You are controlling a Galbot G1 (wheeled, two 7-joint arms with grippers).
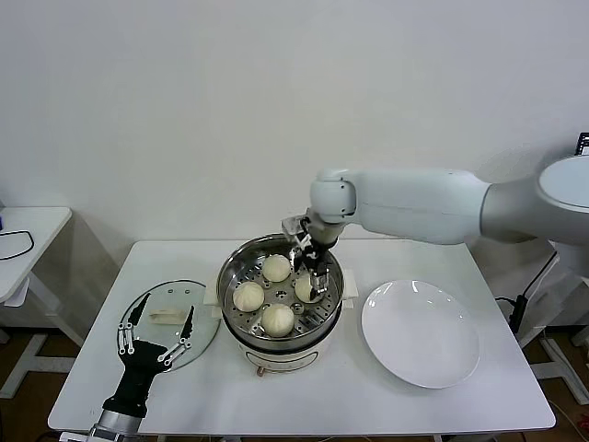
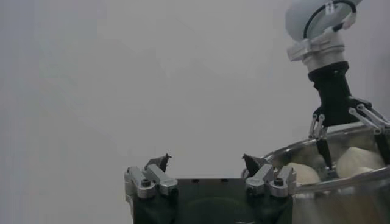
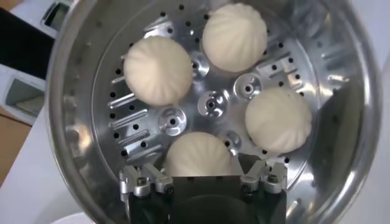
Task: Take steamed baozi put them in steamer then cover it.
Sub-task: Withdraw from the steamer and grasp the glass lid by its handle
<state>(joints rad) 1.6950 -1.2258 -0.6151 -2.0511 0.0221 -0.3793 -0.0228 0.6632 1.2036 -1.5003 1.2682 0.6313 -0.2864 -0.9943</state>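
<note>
Four steamed baozi (image 1: 276,268) sit in the one steamer (image 1: 237,267) mid-tabletop, the right gripper (image 1: 316,273) spread open over one, touching none, while the cover (image 1: 204,318) lies toward the left edge under the open left gripper (image 1: 155,337), one plate (image 1: 421,333) empty toward the right edge.

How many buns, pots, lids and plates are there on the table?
Buns: 4, all in the pot
Pot: 1
Lid: 1, flat on the table
Plate: 1
Total: 7
</note>
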